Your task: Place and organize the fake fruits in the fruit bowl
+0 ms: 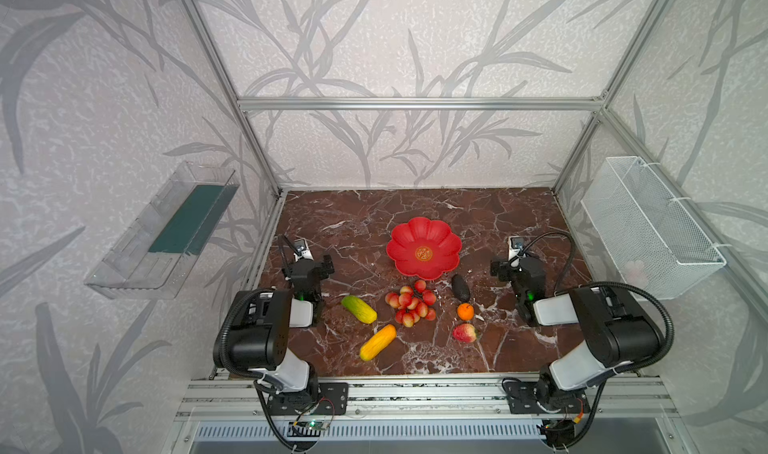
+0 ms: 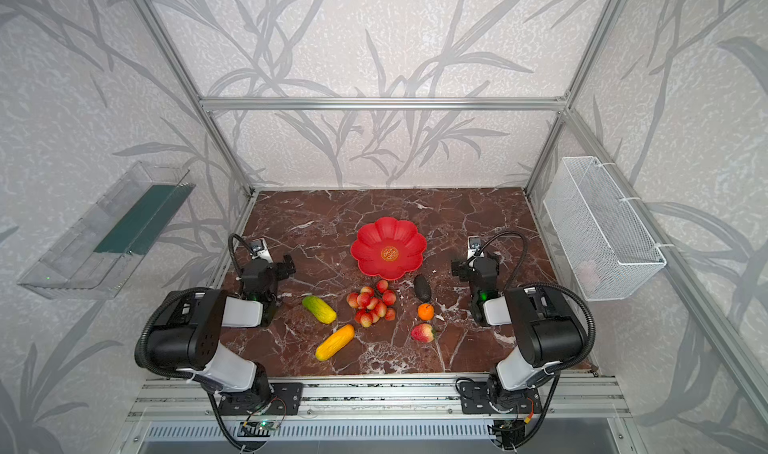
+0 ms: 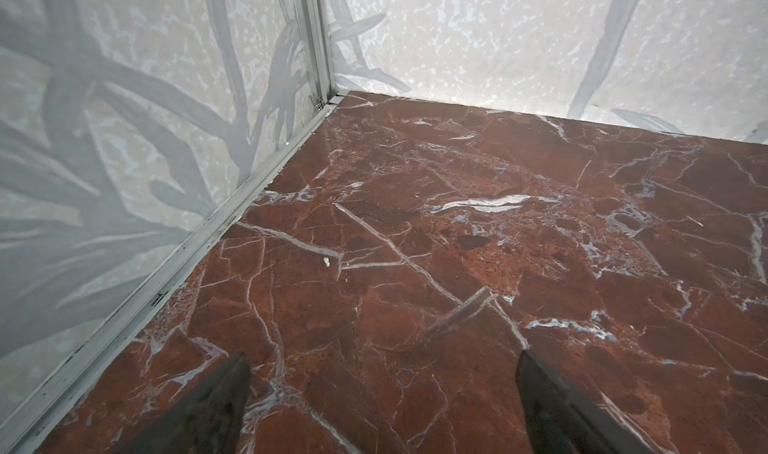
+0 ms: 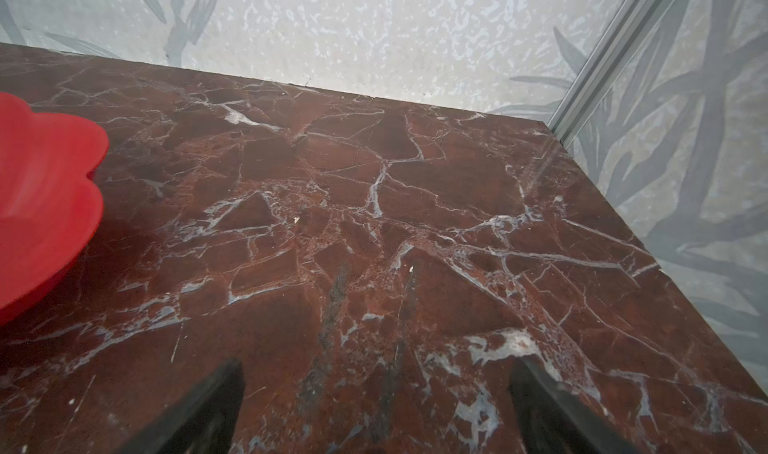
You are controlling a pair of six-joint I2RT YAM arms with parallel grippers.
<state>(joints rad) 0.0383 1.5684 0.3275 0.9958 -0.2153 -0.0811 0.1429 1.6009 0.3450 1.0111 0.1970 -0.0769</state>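
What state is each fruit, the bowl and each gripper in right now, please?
fruit bowl: empty
grape bunch: on the table
green-yellow fruit: on the table, lying flat
yellow-orange fruit: on the table, lying flat
avocado: on the table, near the fruit bowl
orange: on the table
strawberry: on the table
left gripper: open, empty
right gripper: open, empty
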